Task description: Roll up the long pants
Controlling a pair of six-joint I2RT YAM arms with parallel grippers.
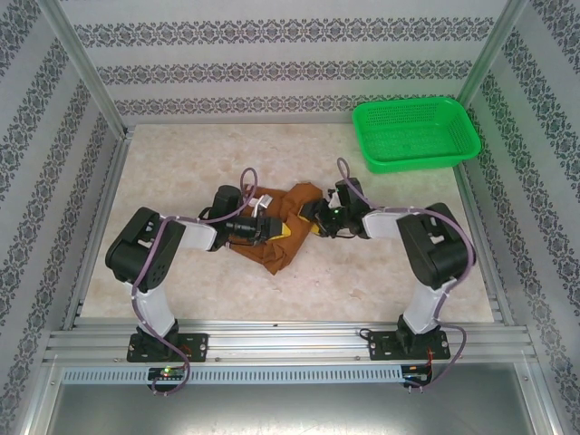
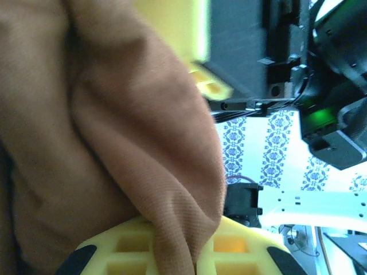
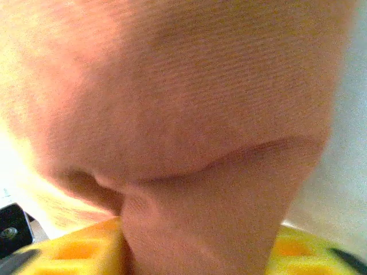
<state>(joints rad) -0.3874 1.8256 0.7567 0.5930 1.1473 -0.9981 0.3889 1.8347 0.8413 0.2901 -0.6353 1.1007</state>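
Left side of the table (image 1: 181,172): nothing lying on the bare top here. I am reading the left arm as reaching in from the near-left corner toward the middle.

Left gripper (image 1: 264,227): it is pointing right, into the left flank of the cloth. On the left wrist camera, a fold of rust-brown fabric is running down between the yellow fingers (image 2: 241,243) and draping over the left one's inner edge. The jaws are standing narrow and pinching that fold, so I am counting this as a grip.

Middle of the table: the long pants (image 1: 288,237) are sitting in a crumpled heap, not laid out flat. I cannot tell the legs apart. The heap's longer run is going roughly from far edge to near edge, leaning a little left as it comes near. That puts it across the line joining the two grippers. No rolled section is showing from above.

Right gripper (image 1: 319,220): it is pointing left, at the heap's right flank and facing the left gripper. On the right wrist camera, cloth is pressing up close against the lens and lying over the yellow finger (image 3: 69,255). I cannot tell whether these jaws are clamping it or merely standing around it.

Judgement: the cloth is lying directly between the two grippers and both are touching it, so neither arm is nearer. Any roll will be turning on that far-to-near axis, and I am expecting the heap to need spreading first.

Far-right corner: the green basket (image 1: 421,161) is standing well apart from the cloth.
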